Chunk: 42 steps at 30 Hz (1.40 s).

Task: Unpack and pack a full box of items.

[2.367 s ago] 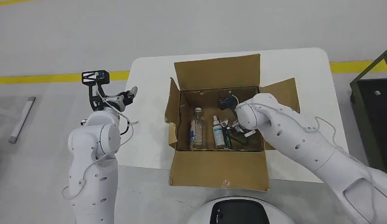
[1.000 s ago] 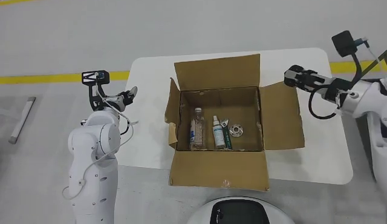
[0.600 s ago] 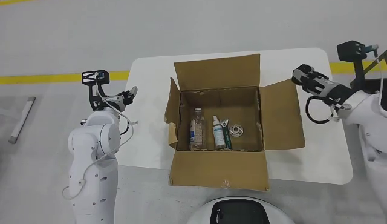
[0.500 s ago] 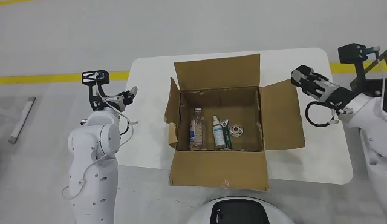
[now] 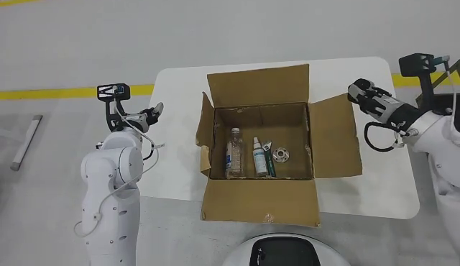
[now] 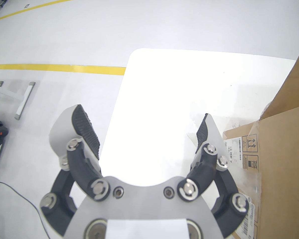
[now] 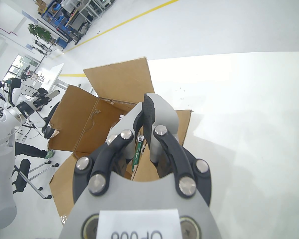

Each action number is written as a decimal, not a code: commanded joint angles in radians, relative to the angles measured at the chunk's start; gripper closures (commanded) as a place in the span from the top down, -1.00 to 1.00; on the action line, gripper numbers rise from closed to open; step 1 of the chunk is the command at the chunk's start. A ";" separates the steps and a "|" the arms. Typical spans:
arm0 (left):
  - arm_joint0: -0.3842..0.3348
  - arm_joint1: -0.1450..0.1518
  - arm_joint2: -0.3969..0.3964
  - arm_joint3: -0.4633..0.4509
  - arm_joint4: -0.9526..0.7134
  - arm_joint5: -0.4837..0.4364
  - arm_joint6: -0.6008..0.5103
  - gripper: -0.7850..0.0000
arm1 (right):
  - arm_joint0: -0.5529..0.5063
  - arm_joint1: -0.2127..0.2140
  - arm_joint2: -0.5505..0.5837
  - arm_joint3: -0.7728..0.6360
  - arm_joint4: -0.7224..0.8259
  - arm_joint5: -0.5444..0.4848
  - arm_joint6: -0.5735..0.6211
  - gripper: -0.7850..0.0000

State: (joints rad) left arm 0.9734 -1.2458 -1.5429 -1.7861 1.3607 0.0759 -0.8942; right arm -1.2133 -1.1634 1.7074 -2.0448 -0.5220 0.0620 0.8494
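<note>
An open box [image 5: 259,203] is set on the surface [image 5: 180,136], mid-frame in the top view. A clear bottle [image 5: 234,153], a small bottle [image 5: 259,158], a green tool [image 5: 269,164] and a metal ring [image 5: 281,154] are laid in its lower half. The left jaws are held wide at the frame's left, by the surface's edge. The right jaws are pressed together, empty, at the right, by a flap [image 5: 332,140].
</note>
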 commanded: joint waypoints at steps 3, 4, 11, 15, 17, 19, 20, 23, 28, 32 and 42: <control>0.000 0.000 0.000 0.000 0.000 0.000 0.000 1.00 | 0.000 0.000 0.000 0.000 0.000 0.000 0.000 -0.12; 0.000 0.000 0.000 0.000 0.000 0.000 0.000 1.00 | 0.000 0.000 0.000 0.000 0.000 0.000 0.000 -0.12; 0.000 0.000 0.000 0.000 0.000 0.000 0.000 1.00 | -0.002 0.000 0.000 0.000 0.000 0.000 -0.005 1.00; 0.000 0.000 0.000 0.000 0.000 0.000 0.000 1.00 | -0.014 0.001 -0.004 -0.005 0.004 -0.018 -0.050 1.00; 0.000 0.000 0.000 0.000 0.000 0.000 0.000 1.00 | -0.010 0.003 -0.002 -0.006 0.002 -0.023 -0.064 1.00; 0.000 0.000 0.000 0.000 0.000 0.000 0.000 1.00 | -0.006 0.004 -0.003 -0.008 -0.002 -0.035 -0.086 1.00; 0.000 0.000 0.000 0.000 0.000 0.000 0.000 1.00 | -0.005 0.004 -0.004 -0.007 -0.005 -0.038 -0.098 1.00; 0.000 0.000 0.000 0.000 0.000 0.000 0.000 1.00 | -0.005 0.007 -0.007 -0.011 -0.053 -0.059 -0.147 1.00; 0.000 0.000 0.000 0.000 0.000 0.000 0.000 1.00 | -0.019 0.007 -0.016 -0.013 -0.125 -0.083 -0.264 1.00; 0.000 0.000 0.000 0.000 0.000 0.000 0.000 1.00 | -0.030 0.008 -0.018 -0.007 -0.179 -0.093 -0.341 1.00; 0.000 0.000 0.000 0.000 0.000 0.000 0.000 1.00 | -0.044 0.011 -0.029 0.003 -0.271 -0.102 -0.381 -1.00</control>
State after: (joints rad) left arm 0.9734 -1.2458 -1.5429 -1.7861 1.3607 0.0759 -0.8942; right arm -1.2574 -1.1521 1.6786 -2.0418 -0.7939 -0.0406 0.4687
